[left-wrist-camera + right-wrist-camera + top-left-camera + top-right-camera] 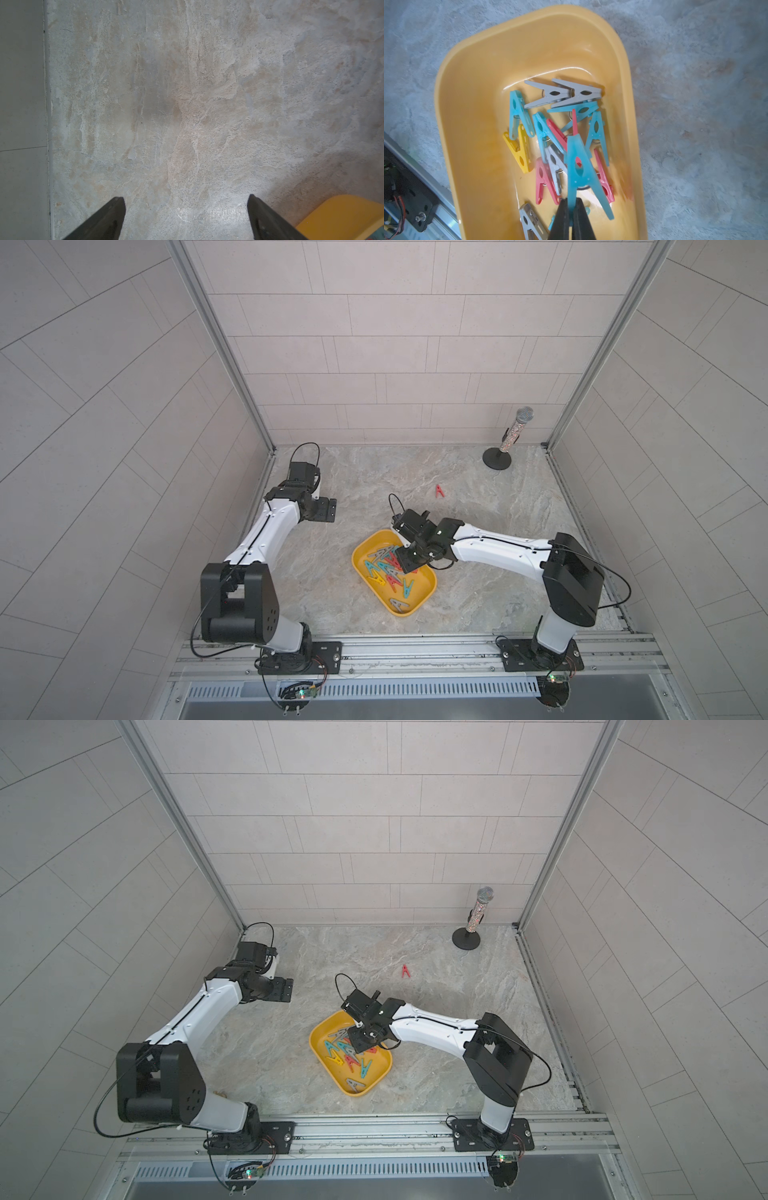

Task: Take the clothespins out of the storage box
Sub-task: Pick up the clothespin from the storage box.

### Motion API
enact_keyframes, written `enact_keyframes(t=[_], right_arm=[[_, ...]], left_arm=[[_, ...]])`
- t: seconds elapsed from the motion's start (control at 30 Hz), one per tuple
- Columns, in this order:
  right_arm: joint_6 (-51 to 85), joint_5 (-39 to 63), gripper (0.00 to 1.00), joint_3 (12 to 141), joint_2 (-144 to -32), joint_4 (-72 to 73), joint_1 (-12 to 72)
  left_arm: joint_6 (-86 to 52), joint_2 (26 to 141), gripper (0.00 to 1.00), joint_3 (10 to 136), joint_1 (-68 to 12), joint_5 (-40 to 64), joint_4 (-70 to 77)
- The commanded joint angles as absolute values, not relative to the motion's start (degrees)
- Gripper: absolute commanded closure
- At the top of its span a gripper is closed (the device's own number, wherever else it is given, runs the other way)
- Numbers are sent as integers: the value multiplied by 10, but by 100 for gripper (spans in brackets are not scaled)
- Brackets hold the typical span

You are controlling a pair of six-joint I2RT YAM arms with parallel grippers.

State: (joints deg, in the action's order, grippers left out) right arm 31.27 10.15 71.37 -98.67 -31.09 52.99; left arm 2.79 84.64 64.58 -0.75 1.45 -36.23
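Clearly the right gripper [572,201] pinches one leg of a teal clothespin [579,170] over the other clothespins [564,93] in the storage box [446,87]; so thin a hold could let it twist free and drop back; the left gripper [186,204] hangs open

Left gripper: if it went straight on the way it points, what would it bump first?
Probably the bare table; the left gripper is open with nothing else ahead, and the storage box sits off to the side.
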Motion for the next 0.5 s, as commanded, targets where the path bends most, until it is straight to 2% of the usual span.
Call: enact_keyframes(t=[0.0,0.23,0.47], right_arm=[[294,88,100,707,-956,-296,534],[270,44,100,725,-929,-313,521],[273,65,100,715,-905,-315,466]], left_arm=[[31,839,0,637,-4,15,-359],[32,845,0,637,-4,16,-363],[33,845,0,638,-4,10,-363]])
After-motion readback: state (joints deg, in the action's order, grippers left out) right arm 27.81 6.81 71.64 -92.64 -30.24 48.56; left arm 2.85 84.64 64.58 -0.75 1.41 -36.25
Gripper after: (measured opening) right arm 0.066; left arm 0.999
